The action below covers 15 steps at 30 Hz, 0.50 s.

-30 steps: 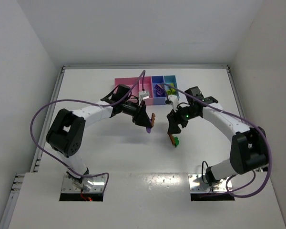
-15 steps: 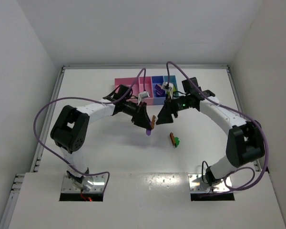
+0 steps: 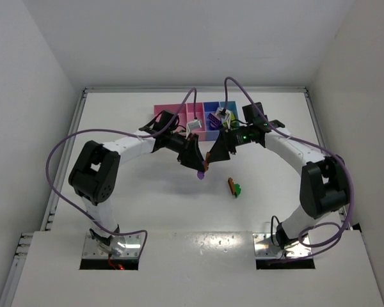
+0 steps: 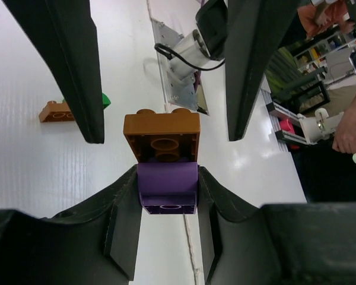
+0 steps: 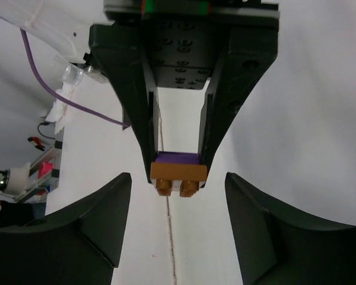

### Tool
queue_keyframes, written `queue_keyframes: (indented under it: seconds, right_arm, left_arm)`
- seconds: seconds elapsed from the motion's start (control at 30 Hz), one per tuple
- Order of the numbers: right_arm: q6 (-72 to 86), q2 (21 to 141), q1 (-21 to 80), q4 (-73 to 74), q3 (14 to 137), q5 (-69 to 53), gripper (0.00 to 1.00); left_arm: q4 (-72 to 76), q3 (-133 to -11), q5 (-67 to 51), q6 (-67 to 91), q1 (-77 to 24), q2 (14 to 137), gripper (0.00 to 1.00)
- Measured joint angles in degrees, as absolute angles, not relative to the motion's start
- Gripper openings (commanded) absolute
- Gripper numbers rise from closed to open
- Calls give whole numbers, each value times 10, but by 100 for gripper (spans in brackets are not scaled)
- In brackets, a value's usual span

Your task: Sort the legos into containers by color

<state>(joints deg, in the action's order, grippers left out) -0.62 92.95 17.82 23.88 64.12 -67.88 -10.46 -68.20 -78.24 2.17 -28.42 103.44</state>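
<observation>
Both arms meet in mid-air over the table [image 3: 147, 211], just in front of the trays [image 3: 205, 133]. The left gripper [image 4: 167, 172] is pinching a purple brick [image 4: 167, 189] by two opposite sides, fingers pressed tight on it. An orange-brown brick [image 4: 162, 132] is stuck onto the purple one, studs toward the other arm, & sticks out past the fingertips w/ nothing else touching it.

The right gripper [image 3: 211, 158] faces it head-on, jaws spread wide. In the left wrist view we see its two dark fingers [image 4: 77, 65] standing either side of the orange-brown brick w/ a clear gap on ea. side. The right wrist view gives us the same: stack centred btw the spread fingers, no contact. So the 2-brick stack is off the table, held by the left side only.

On the table, nearer the arm bases than the grippers & on the right arm's side, a second orange-brown brick [image 3: 231, 185] lies w/ a green brick [image 3: 239, 189] touching it.

The trays sit at the far side, joined in a row. We see purple pieces in the purple-blue tray [image 3: 207, 107]. Other contents we can't make out, since the arms partly cover them.
</observation>
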Motion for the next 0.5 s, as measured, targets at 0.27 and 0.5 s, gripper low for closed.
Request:
queue_keyframes:
  seconds: [0.27, 0.5]
  right_arm:
    - [18, 949, 178, 215, 651, -690, 25]
    - [-4, 954, 169, 237, 657, -695, 1]
  left_arm:
    - [-107, -688, -777, 21, -288, 1039, 8]
    - [-109, -687, -769, 19, -281, 1039, 8]
